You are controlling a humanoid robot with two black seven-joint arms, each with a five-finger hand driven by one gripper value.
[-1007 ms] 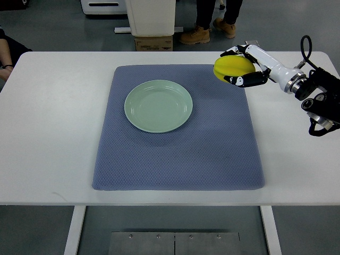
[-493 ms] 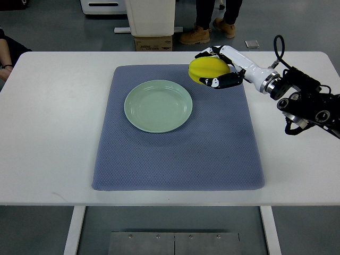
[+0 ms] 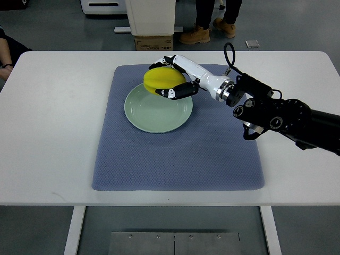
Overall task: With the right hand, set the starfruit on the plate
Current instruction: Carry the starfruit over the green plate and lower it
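Starfruit (image 3: 163, 79), yellow and ridged, sits clasped in the curled fingers of the white right hand (image 3: 172, 78) above the far rim of the round pale-green plate (image 3: 154, 114). Released here, it might roll off onto the blue-grey mat (image 3: 175, 159).

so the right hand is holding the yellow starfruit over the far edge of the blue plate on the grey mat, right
Not quite: the plate is pale green, not blue. The rest holds. In the top view the right hand grips the yellow starfruit over the plate's far edge, and the plate sits on the grey mat.
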